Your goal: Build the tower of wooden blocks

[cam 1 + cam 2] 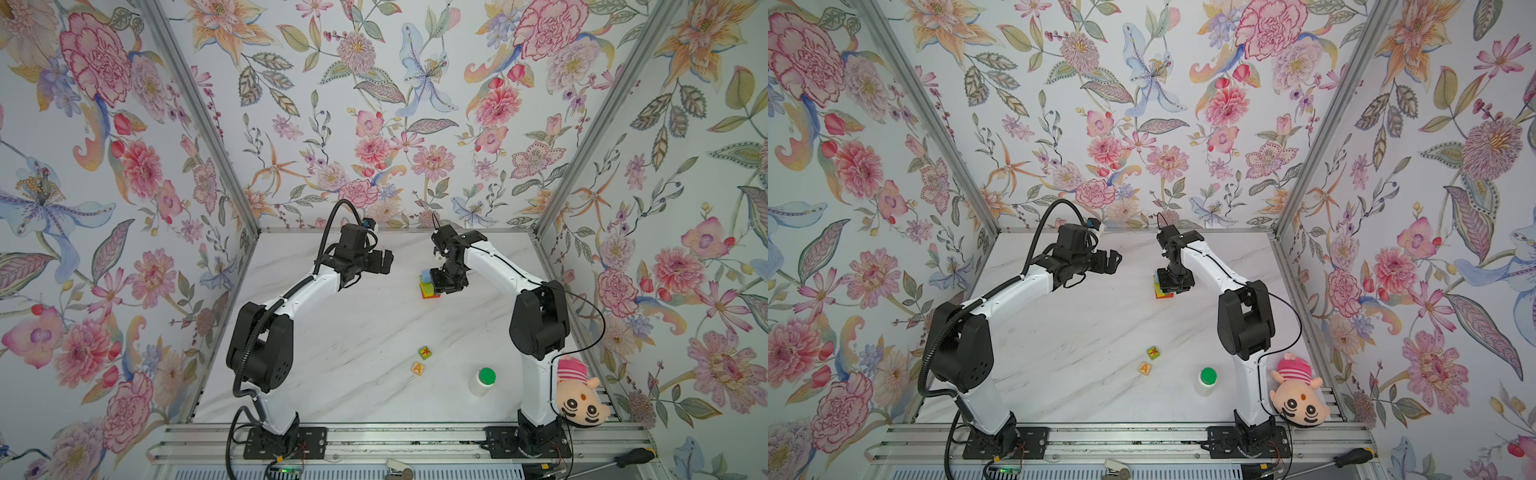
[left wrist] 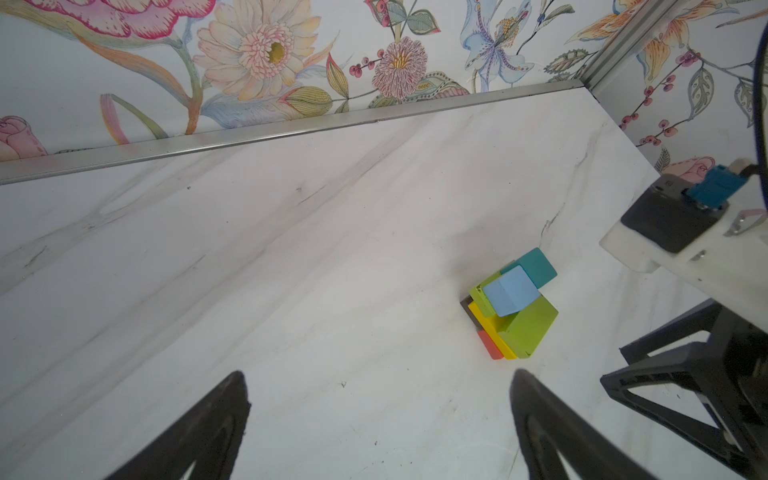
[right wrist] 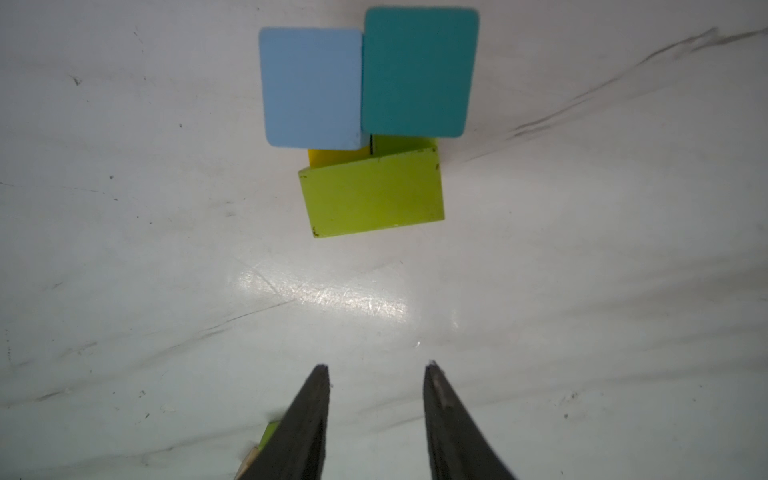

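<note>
Tower (image 1: 425, 287) stood mid-surface (image 1: 353, 332), toward rear wall, half hidden under right tool (image 3: 376, 365); that tool's jaws narrowly apart, nothing between. Left tool (image 2: 380, 374) gaped wide, empty. Tan cube (image 1: 418, 368) read "A"; green cube (image 1: 424, 353) bore illegible red mark.

The tower (image 1: 426, 286) stands toward the rear edge of the worktop (image 1: 353, 324), slightly right of its middle. Well apart from it, near the front edge, the marked cube (image 1: 425, 353) lies just behind and to the right of the "A" cube (image 1: 418, 368). The bottle (image 1: 482, 381) stands upright to their right, and the plush doll (image 1: 579, 395) lies at the front right corner.
</note>
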